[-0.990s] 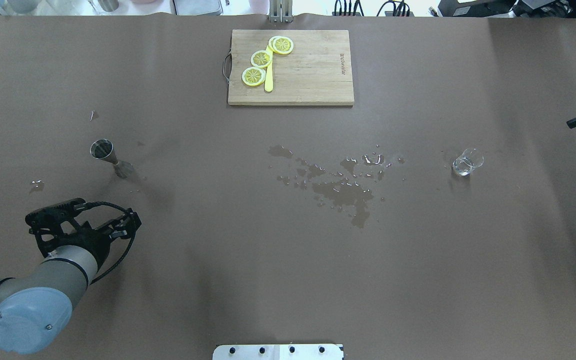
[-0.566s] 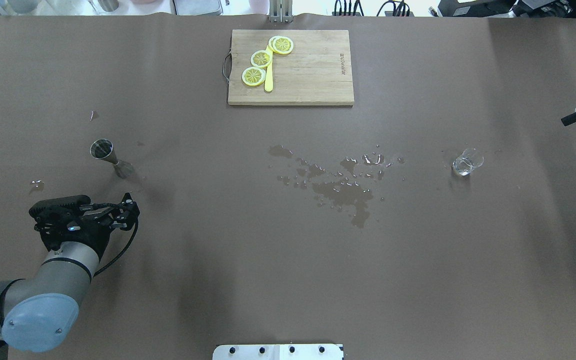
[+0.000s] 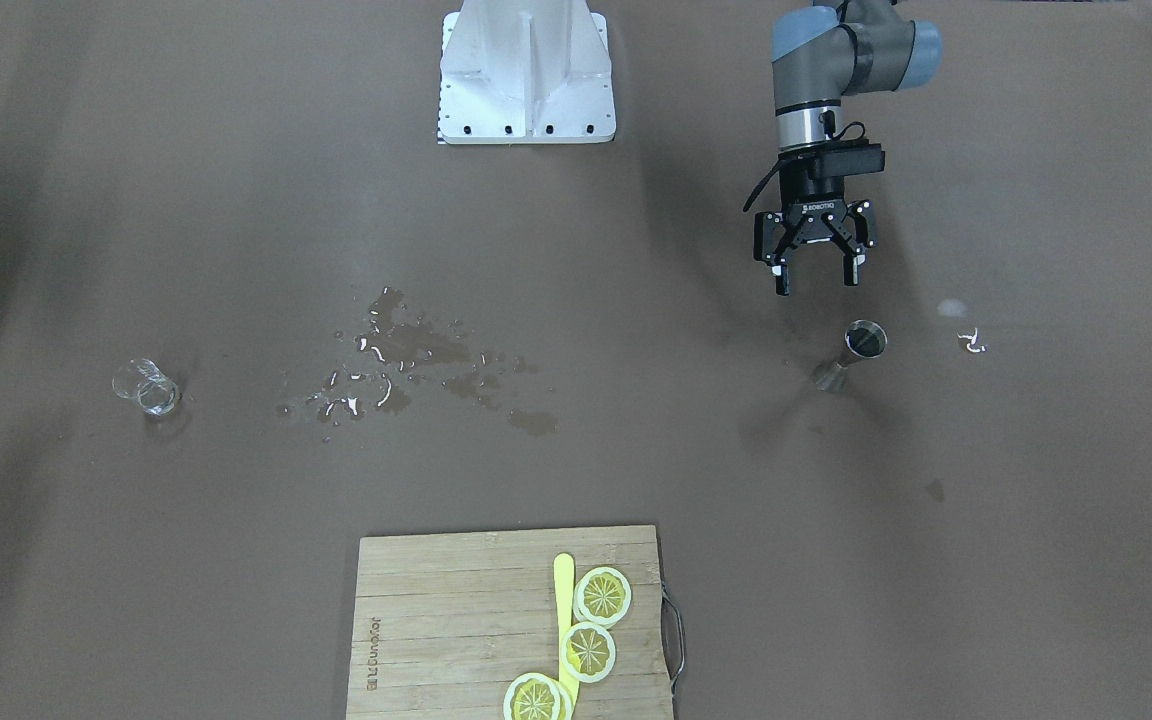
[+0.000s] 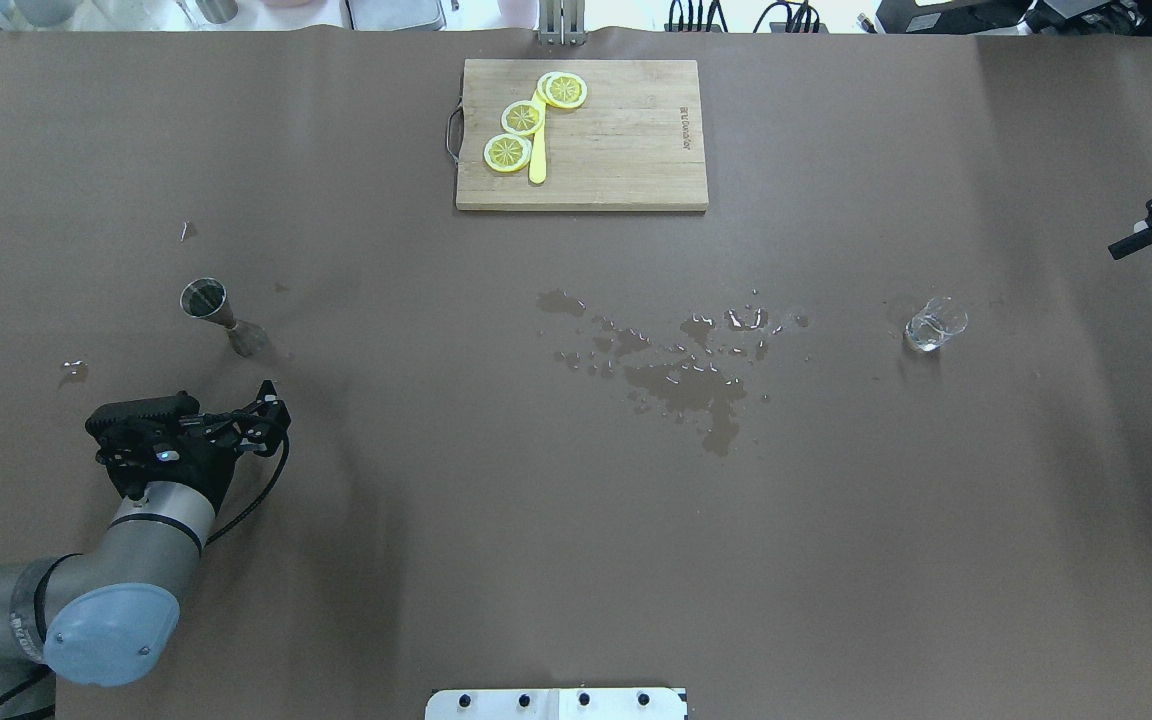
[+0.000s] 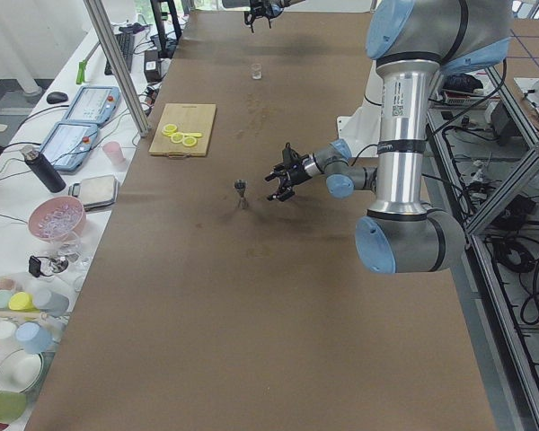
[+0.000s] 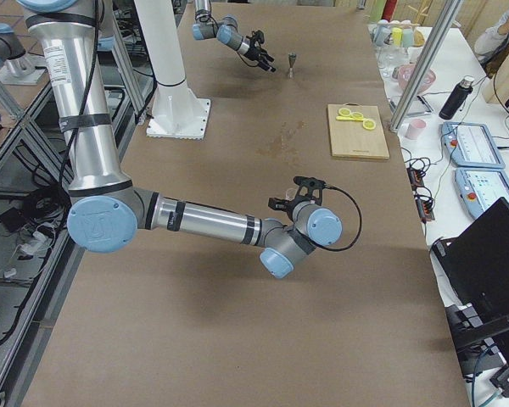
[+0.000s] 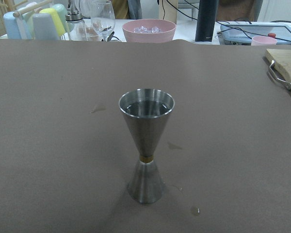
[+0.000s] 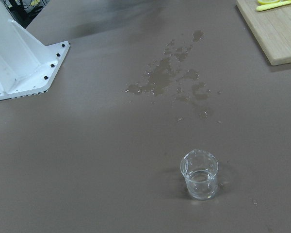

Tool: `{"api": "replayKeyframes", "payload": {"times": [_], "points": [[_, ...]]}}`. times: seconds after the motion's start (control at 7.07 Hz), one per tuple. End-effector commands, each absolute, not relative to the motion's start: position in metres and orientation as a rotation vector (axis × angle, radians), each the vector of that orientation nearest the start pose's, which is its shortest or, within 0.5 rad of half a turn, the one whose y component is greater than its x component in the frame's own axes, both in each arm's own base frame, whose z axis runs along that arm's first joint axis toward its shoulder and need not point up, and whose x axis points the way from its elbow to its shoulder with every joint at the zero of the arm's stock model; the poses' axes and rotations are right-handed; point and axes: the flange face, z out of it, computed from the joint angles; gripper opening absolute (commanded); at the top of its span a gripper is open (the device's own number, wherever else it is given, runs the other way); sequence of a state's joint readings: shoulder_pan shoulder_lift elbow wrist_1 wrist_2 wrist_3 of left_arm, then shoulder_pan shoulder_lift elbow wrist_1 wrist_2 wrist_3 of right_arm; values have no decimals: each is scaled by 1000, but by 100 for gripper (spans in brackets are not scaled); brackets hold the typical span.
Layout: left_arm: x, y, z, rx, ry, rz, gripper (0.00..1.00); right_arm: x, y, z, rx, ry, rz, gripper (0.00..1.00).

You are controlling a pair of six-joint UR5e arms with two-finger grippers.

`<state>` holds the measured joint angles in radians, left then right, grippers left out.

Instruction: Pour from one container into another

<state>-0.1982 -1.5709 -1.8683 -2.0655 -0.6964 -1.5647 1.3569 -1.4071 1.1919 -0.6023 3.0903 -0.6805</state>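
Left pincer: your left pincer (image 3: 816, 282) has turned and slid toward the jigger (image 4: 219, 310) over the last second. Its fingers stand apart and hold nothing, with the tips near the jigger but not touching it.
Right pincer: your right pincer (image 4: 1139, 287) has edged in from the desk's (image 4: 536, 560) right end toward the small glass (image 4: 934, 325). It is also spread apart and empty, and well clear of the glass.
Jigger: it stands upright on the robot's left side of the desk. It sits centred in the left wrist view, and its top cup appears to hold liquid.
Glass: it stands upright on the robot's right side, with a little clear liquid at the bottom.
What it means: you are in the approach and no grasp has been made. The two containers stand well apart, so one has to be carried to the other before any pouring.
Spill: a puddle (image 4: 686, 375) with scattered drops lies between the two containers.
Writing: the left pincer's body carries small white print that reads as ROBOTIQ. The cutting board (image 4: 626, 170) has a dark brand mark on its face, too small to read.
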Motion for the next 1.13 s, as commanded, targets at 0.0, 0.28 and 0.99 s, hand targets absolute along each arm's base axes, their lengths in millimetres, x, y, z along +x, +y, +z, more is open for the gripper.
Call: {"api": "replayKeyframes", "payload": {"times": [0.0, 0.28, 0.99], "points": [[434, -315, 462, 1029, 584, -557, 97, -87, -522, 609, 1012, -1281, -1298, 98], [461, -327, 468, 1084, 586, -593, 97, -98, -528, 613, 1015, -1168, -1318, 97], [469, -350, 492, 1133, 583, -652, 97, -126, -502, 596, 1017, -1140, -1377, 98]]}}
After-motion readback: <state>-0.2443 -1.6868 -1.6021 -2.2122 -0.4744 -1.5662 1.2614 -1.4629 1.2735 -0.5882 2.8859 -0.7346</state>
